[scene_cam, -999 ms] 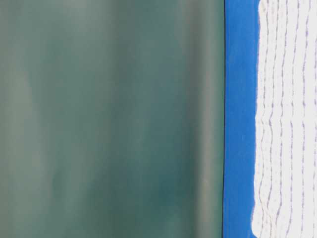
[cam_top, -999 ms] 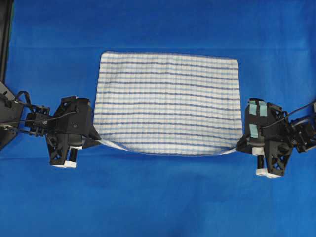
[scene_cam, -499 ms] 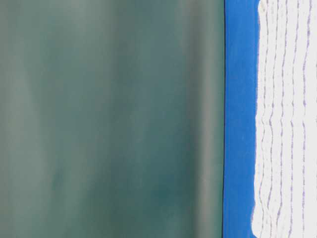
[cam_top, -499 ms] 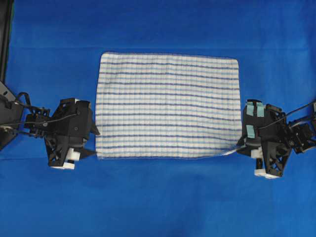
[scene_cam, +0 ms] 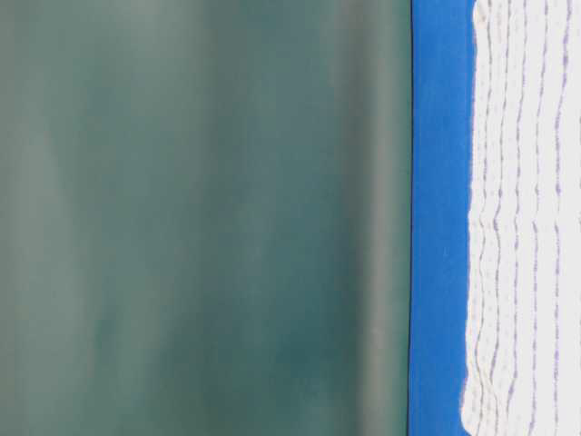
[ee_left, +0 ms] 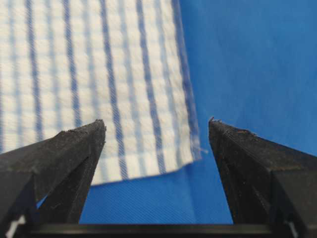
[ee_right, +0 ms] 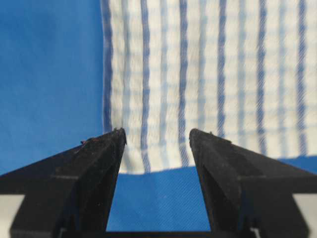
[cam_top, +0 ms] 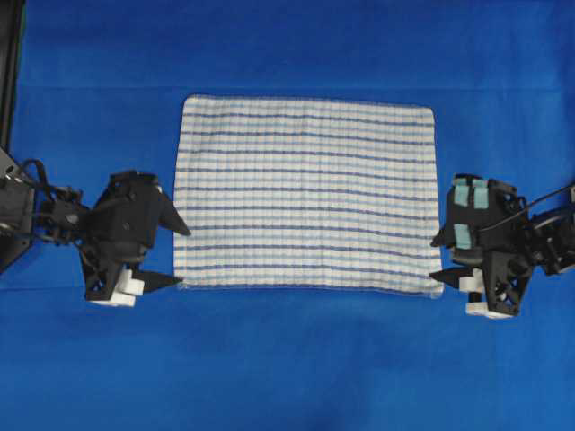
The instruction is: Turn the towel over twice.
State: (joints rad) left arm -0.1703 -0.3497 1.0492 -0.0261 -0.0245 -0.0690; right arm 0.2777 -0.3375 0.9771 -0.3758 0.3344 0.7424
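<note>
One towel (cam_top: 305,193) lies spread flat on the blue bench (cam_top: 287,368), roughly central, all four edges straight and no corner lifted or folded. Its striped face is up; the pictures do not tell which face that is, so the number of turns completed cannot be read from the cloth alone. With the towel lying flat and both grippers clear of it, the judgement is that a turn has just ended; whether one more is due cannot be told.

Left gripper (cam_top: 179,258) sits just beside the towel's near-left corner, jaws spread wide and empty; in the left wrist view that corner (ee_left: 190,156) lies on the bench between the fingertips (ee_left: 96,130), untouched. Right gripper (cam_top: 438,259) sits at the near-right corner, likewise released and holding nothing, with the towel's near edge (ee_right: 148,168) lying just beyond its fingertips (ee_right: 119,136).

Nothing else rests on the bench. No obstacle stands near either corner, so a fresh grasp is unobstructed. A plain green backdrop (scene_cam: 200,218) rises behind the bench.
</note>
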